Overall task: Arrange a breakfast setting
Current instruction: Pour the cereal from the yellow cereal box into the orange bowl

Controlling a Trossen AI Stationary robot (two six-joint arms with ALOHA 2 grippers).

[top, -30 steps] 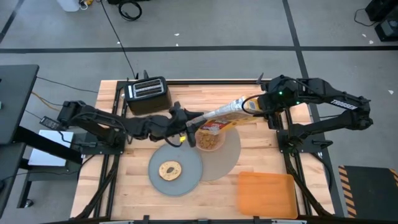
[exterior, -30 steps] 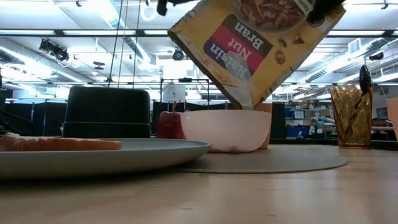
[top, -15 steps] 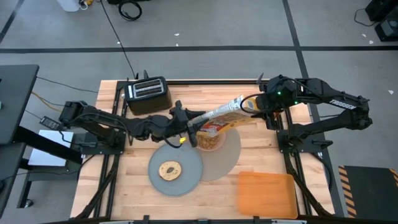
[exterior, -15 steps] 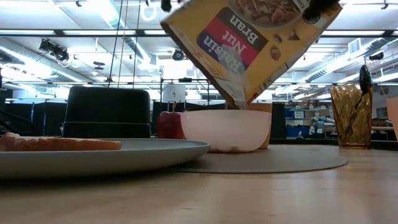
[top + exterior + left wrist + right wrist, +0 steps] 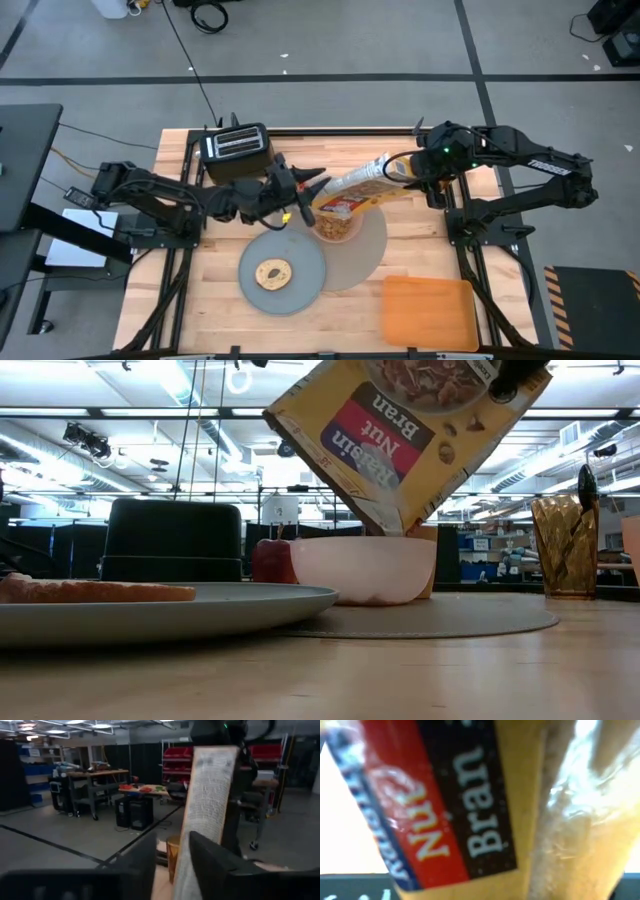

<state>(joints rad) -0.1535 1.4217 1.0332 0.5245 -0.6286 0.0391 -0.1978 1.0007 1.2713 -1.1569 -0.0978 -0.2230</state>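
On the far left of the wooden table (image 5: 205, 290), the left arm reached inward, and a black toaster (image 5: 236, 152) stood at the back edge behind it. The left gripper (image 5: 303, 186) hung just beside the lower end of the Raisin Nut Bran cereal box (image 5: 362, 186); in the left wrist view its fingers (image 5: 212, 857) stood apart on either side of the box's narrow edge (image 5: 206, 815), though whether they pressed on it could not be told. Nearer the front, a grey plate (image 5: 283, 273) carried a bagel (image 5: 273, 273) and overlapped the large round taupe mat (image 5: 365, 250). On the mat sat the translucent pink bowl (image 5: 337, 226), with cereal in it, directly under the tilted box's open end; in the low view a red apple (image 5: 271, 560) showed just beside the bowl (image 5: 363, 568). The right gripper (image 5: 410, 169) was clamped on the box's upper end, holding it slanted over the bowl. A flat orange board (image 5: 427, 311) lay at the front right corner. An amber cup (image 5: 565, 545) stood at the right in the low view.
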